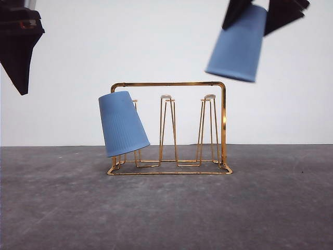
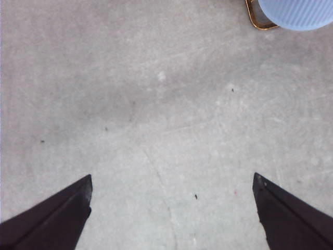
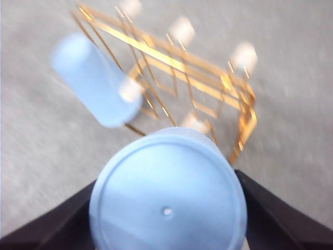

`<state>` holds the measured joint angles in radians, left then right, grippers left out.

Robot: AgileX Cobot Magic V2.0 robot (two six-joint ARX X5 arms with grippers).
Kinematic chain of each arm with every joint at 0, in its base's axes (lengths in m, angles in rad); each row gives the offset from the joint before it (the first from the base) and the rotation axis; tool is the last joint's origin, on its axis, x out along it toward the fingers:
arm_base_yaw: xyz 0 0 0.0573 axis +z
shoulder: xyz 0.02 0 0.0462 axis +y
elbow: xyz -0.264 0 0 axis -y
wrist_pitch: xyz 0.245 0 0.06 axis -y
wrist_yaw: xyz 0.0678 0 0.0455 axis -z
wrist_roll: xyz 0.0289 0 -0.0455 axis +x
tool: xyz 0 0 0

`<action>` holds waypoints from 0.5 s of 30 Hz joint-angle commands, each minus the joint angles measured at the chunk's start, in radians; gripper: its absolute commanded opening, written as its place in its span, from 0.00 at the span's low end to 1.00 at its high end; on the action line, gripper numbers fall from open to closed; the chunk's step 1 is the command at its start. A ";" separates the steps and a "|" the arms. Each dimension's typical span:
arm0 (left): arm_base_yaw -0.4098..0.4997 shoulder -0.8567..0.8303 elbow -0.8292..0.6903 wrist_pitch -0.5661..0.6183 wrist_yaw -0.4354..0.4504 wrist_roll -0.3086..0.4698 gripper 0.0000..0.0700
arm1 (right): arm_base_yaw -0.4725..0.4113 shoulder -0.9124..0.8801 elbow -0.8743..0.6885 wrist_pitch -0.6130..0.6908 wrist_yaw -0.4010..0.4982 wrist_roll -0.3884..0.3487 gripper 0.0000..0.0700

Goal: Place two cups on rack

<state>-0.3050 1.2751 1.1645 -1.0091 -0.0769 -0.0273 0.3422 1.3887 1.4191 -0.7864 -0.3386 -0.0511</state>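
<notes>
One cup (image 1: 123,124) already sits upside down and tilted over the leftmost prongs of the rack (image 1: 171,83), so half the job looks done. The right pincer (image 1: 263,13) grips the second cup (image 1: 237,44), mouth down, high above the rack's right end (placing remains). The left pincer (image 2: 171,208) hangs spread wide and empty over the surface (image 1: 166,208).

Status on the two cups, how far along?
One cup already sits upside down on the leftmost prongs of the rack, tilted. The second cup is in the right gripper, held mouth-down above the rack's right end. Left: setting it on a free prong. Left gripper is open.
</notes>
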 commanded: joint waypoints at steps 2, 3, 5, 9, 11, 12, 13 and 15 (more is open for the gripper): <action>-0.002 0.008 0.011 0.009 -0.001 -0.008 0.85 | 0.014 0.029 0.016 0.023 -0.001 -0.013 0.48; -0.002 0.008 0.011 0.009 -0.001 -0.008 0.85 | 0.019 0.039 0.016 0.032 0.001 -0.012 0.48; -0.002 0.008 0.011 0.009 -0.001 -0.008 0.85 | 0.025 0.062 0.016 0.059 0.016 -0.013 0.48; -0.002 0.008 0.011 0.009 -0.001 -0.008 0.85 | 0.026 0.107 0.016 0.111 0.073 -0.012 0.48; -0.002 0.008 0.011 0.009 -0.001 -0.008 0.85 | 0.027 0.131 0.016 0.122 0.075 -0.012 0.48; -0.002 0.008 0.011 0.009 -0.001 -0.008 0.85 | 0.027 0.146 0.016 0.127 0.077 -0.013 0.48; -0.002 0.008 0.011 0.010 -0.001 -0.008 0.85 | 0.027 0.160 0.016 0.134 0.078 -0.013 0.48; -0.002 0.008 0.011 0.013 -0.001 -0.008 0.85 | 0.027 0.187 0.016 0.154 0.077 -0.013 0.48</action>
<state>-0.3050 1.2751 1.1645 -1.0039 -0.0769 -0.0273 0.3637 1.5504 1.4185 -0.6478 -0.2604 -0.0559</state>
